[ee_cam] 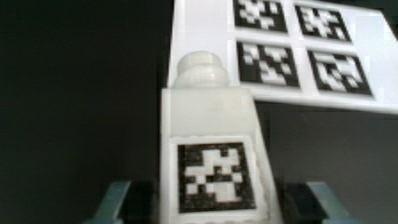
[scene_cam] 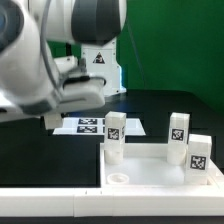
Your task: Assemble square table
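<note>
In the wrist view a white leg [ee_cam: 214,140] with a black-and-white tag is held above the black table, its rounded end towards the marker board [ee_cam: 285,45]. My gripper [ee_cam: 217,200] is closed on the leg's tagged end. Each finger [ee_cam: 121,200] presses against the leg's side. In the exterior view the white square table top [scene_cam: 160,172] sits at the front right. Three tagged legs stand upright on it, at the left [scene_cam: 113,135], the back [scene_cam: 178,135] and the right [scene_cam: 198,155]. A corner hole [scene_cam: 118,178] shows at its near left. The arm hides my fingers there.
The marker board [scene_cam: 90,125] lies flat on the black table just behind the table top. The bulky arm [scene_cam: 50,60] fills the exterior view's upper left. A white robot base [scene_cam: 100,60] stands at the back before a green curtain.
</note>
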Action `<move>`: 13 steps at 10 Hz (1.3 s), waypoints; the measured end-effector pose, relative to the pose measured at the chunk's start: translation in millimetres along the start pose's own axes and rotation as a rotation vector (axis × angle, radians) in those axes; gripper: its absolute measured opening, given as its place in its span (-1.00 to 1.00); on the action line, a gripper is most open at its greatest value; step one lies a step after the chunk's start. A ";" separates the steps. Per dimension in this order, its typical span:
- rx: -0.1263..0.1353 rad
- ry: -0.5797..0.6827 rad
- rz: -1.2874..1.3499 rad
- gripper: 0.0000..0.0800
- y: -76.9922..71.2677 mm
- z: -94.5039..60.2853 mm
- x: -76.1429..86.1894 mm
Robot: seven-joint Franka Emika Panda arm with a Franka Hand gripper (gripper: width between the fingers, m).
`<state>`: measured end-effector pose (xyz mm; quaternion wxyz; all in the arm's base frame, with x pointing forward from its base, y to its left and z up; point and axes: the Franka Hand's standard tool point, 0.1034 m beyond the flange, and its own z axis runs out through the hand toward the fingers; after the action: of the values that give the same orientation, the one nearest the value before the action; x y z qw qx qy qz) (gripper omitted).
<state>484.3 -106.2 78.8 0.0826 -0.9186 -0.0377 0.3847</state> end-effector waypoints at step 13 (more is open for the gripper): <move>-0.065 0.907 -0.015 -0.29 -38.6 -99.1 40.3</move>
<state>583.0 -75.0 125.9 0.0648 -0.9960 -0.0163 -0.0586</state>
